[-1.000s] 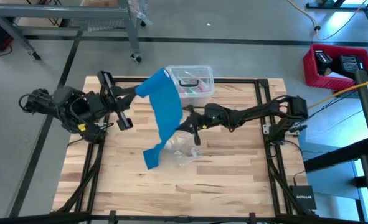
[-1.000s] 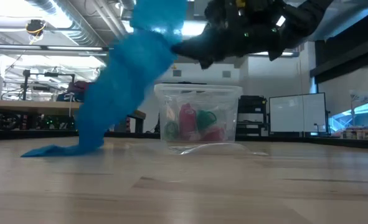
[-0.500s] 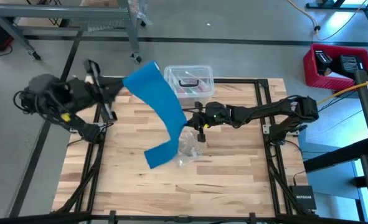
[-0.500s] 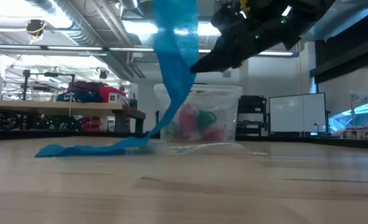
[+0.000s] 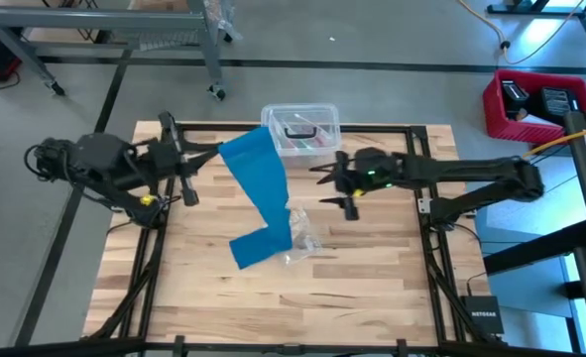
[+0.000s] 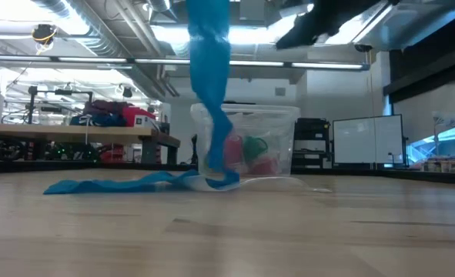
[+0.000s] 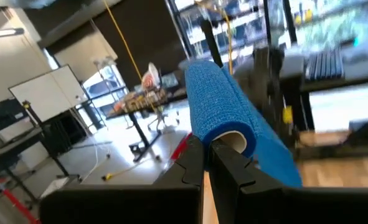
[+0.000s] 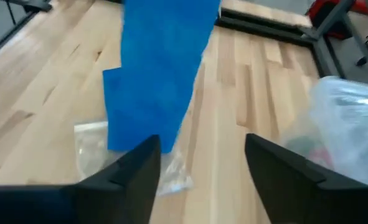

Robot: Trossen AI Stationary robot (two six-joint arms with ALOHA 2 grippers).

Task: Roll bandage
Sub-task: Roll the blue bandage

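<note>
A: Left tool [image 5: 195, 159] is clamped on the rolled end of the bandage [image 5: 258, 193], held above the tabletop [image 5: 372, 288] near its far-left corner. The left wrist view shows a small roll [image 7: 224, 118] nipped between the two fingers [image 7: 193, 165]. The rest of the band hangs down to the middle of the tabletop, and its tail lies flat toward the left edge.

B: Right tool [image 5: 334, 183]?

A: Fingers apart, holding nothing. It hovers right of the band, well clear of it, between the band and the right edge.

B: Risks from here?

A: Three, as judgements. One: the roll is only started, so with nothing tensioning the loose length it could wind slack or skewed. Two: the grip is narrow on soft fabric; a tug from the dragging tail might pull the roll out. Three: the band is twisted partway down in the low view, and that twist could get wound in.

B: Obstructions?

A: A clear bag [image 5: 297, 238] lies at mid-tabletop, right under the spot where the band meets the wood. The fabric touches or overlaps it; which, cannot be told. It may be dragged along. A lidded box [image 5: 300, 127] with coloured items sits at the far edge, just behind the hanging band. A swing that way could brush it.
</note>
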